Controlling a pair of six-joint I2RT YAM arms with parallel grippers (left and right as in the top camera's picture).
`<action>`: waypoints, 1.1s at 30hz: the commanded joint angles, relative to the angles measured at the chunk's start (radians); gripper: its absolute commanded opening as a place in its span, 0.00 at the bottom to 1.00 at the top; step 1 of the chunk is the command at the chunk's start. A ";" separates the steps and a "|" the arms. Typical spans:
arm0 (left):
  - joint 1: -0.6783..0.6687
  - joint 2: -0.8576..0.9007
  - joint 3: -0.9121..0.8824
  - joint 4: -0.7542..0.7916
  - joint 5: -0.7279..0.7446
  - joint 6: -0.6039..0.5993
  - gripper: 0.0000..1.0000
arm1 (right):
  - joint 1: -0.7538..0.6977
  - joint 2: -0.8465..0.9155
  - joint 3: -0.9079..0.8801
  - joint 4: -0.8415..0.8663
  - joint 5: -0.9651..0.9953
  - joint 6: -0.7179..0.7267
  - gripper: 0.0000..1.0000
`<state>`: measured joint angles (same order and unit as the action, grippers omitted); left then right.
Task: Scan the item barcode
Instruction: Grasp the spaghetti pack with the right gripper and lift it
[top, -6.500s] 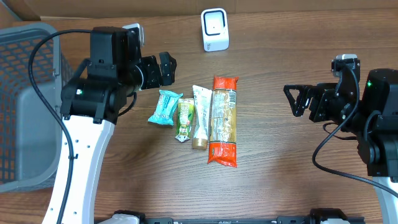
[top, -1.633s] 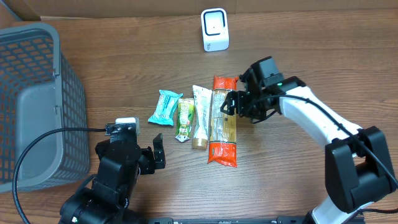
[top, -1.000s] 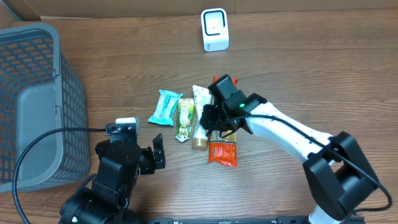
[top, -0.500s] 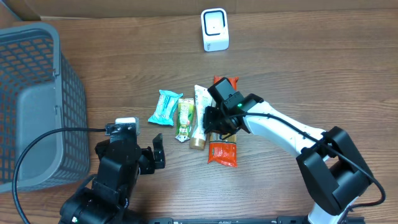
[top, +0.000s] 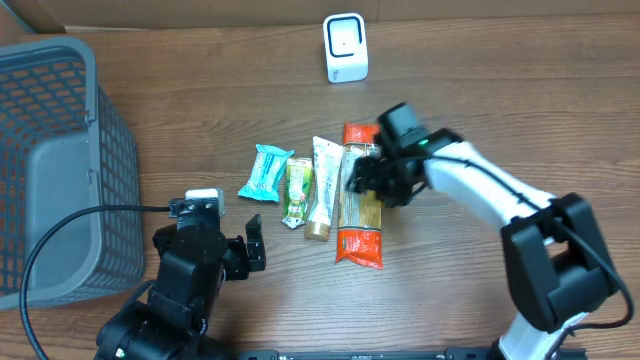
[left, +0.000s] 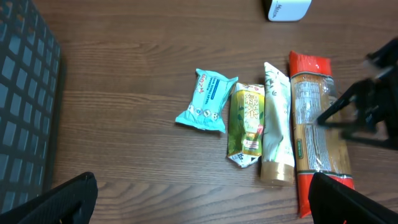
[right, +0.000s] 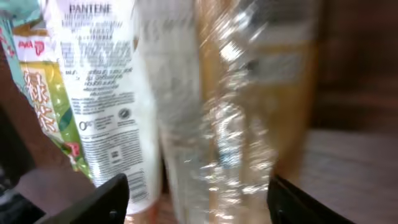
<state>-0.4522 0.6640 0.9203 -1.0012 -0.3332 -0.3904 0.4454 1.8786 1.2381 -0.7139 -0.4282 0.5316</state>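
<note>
Four items lie in a row on the table: a teal packet (top: 266, 172), a green packet (top: 297, 192), a white tube (top: 322, 188) and a long clear pasta pack (top: 360, 215) with red ends. My right gripper (top: 372, 185) hovers low over the pasta pack, open, with one finger on each side of it. The right wrist view is blurred; it shows the pasta pack (right: 249, 112) between the fingers and the white tube (right: 102, 93) to the left. My left gripper (top: 252, 245) is open near the front edge, holding nothing. The white scanner (top: 345, 47) stands at the back.
A grey mesh basket (top: 50, 170) fills the left side of the table. In the left wrist view the item row lies ahead, from the teal packet (left: 208, 102) to the pasta pack (left: 320, 137), with the right gripper (left: 367, 109) at its right.
My right gripper has shifted left and down to the pasta pack, and its jaws have closed partway. The left arm has moved down and toward the front edge.
</note>
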 joint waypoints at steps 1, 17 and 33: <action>-0.006 0.002 -0.011 0.004 -0.014 -0.014 1.00 | -0.073 0.002 0.027 -0.022 -0.071 -0.163 0.80; -0.006 0.002 -0.011 0.004 -0.014 -0.014 1.00 | -0.071 0.137 0.026 0.057 -0.143 -0.053 0.75; -0.006 0.002 -0.011 0.004 -0.014 -0.014 1.00 | -0.076 0.147 0.043 0.069 -0.113 0.018 0.04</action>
<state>-0.4522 0.6640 0.9203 -1.0012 -0.3336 -0.3904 0.3748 2.0117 1.2625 -0.6415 -0.5713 0.5434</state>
